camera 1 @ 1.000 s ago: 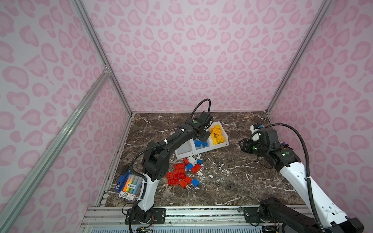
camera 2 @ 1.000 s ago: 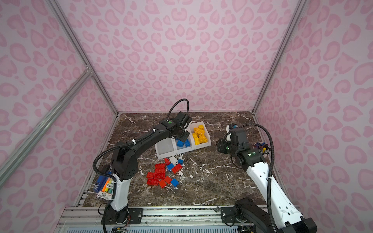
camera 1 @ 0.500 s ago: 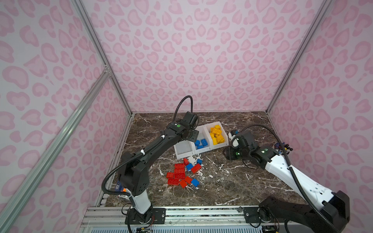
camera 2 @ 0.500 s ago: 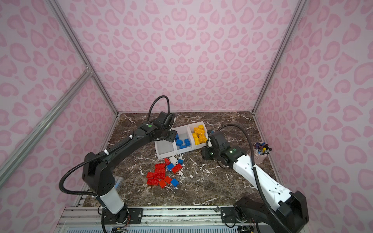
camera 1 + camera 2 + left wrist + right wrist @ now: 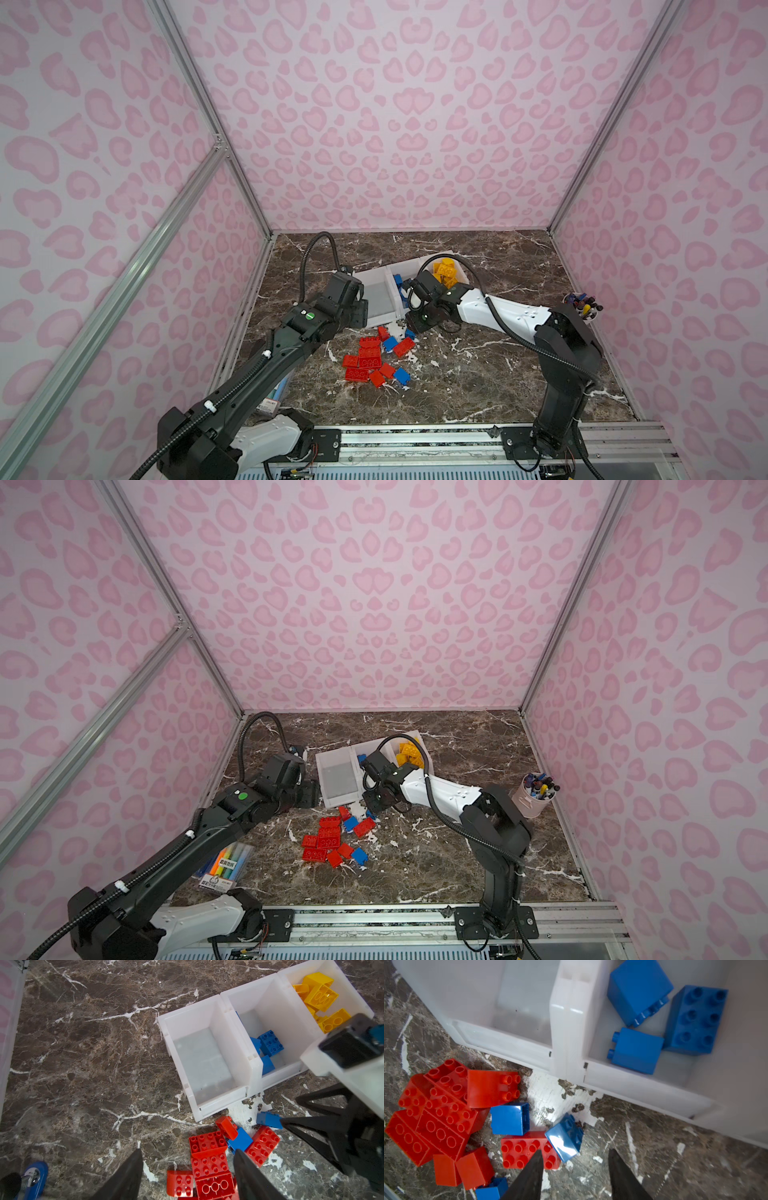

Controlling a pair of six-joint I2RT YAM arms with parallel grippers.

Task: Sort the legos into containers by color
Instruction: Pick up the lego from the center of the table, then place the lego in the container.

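Blue and tilted, the small brick [image 5: 564, 1136] lies lower centre in the right wrist view, just beyond the right gripper [image 5: 575, 1152] (jaws apart, empty). The left gripper [image 5: 187, 1151], also gaping, is farther.

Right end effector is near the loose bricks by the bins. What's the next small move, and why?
Probably lower the right end effector onto the tilted blue brick and close: its jaws stand open and empty just short of it, and the bin holding blue bricks is adjacent.

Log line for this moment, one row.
left fingers: open, empty, by red bricks | right fingers: open, empty, by blue brick | end bin: empty
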